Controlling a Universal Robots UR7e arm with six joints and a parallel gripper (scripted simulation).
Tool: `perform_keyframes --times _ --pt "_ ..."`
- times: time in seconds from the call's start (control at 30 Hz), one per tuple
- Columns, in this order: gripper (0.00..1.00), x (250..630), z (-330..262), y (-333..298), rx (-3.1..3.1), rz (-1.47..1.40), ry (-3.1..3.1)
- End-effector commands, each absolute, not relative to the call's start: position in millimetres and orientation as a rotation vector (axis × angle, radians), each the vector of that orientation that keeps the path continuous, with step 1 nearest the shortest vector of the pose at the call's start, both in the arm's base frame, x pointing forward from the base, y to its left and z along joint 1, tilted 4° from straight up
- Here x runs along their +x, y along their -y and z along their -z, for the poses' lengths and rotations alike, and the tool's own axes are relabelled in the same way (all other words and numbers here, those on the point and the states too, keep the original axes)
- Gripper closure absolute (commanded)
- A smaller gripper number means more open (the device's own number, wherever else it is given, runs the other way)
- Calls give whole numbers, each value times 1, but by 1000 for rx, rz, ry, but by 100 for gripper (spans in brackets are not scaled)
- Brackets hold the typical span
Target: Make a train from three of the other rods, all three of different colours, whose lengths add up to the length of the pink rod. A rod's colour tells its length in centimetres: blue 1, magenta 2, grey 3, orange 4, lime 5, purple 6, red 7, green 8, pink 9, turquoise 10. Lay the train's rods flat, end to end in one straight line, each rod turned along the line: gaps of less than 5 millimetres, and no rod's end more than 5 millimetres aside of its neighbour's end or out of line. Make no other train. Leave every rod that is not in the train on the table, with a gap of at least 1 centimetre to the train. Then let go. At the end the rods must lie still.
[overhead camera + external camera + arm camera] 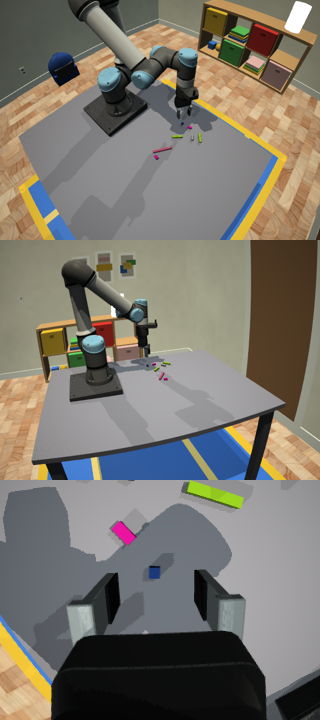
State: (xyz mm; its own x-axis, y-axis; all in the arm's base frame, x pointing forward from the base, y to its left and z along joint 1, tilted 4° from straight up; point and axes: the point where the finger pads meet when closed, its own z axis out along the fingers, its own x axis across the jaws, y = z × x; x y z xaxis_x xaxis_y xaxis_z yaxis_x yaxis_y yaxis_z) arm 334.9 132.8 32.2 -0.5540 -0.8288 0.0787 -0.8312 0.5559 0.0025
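Note:
My gripper (184, 113) is open and empty, hanging a little above the small blue rod (182, 123). In the wrist view the blue rod (155, 572) lies on the table between my fingertips. A magenta rod (189, 127) lies just beside it. Two lime rods (177, 136) (199, 137) and a short grey rod (192, 137) lie a little further out. The long pink rod (162, 149) lies flat further toward the table's middle, with a second magenta rod (156, 157) next to it. All rods lie apart from one another.
The arm's base plate (115, 110) stands to the left of the rods. The table's right edge (219, 116) runs close behind my gripper. A shelf with coloured boxes (253, 43) stands off the table at the back.

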Motion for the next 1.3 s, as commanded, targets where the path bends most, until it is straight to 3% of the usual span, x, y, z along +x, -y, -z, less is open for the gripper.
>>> perform_keyframes --times 0.0,0.27,0.3,1.27 --pt "0 333 -31 -134 1396 -57 2737" --pt "0 332 -30 -135 1384 -57 2743" --pt "46 332 -30 -135 1384 -57 2743" --pt "46 332 -30 -135 1384 -57 2743"
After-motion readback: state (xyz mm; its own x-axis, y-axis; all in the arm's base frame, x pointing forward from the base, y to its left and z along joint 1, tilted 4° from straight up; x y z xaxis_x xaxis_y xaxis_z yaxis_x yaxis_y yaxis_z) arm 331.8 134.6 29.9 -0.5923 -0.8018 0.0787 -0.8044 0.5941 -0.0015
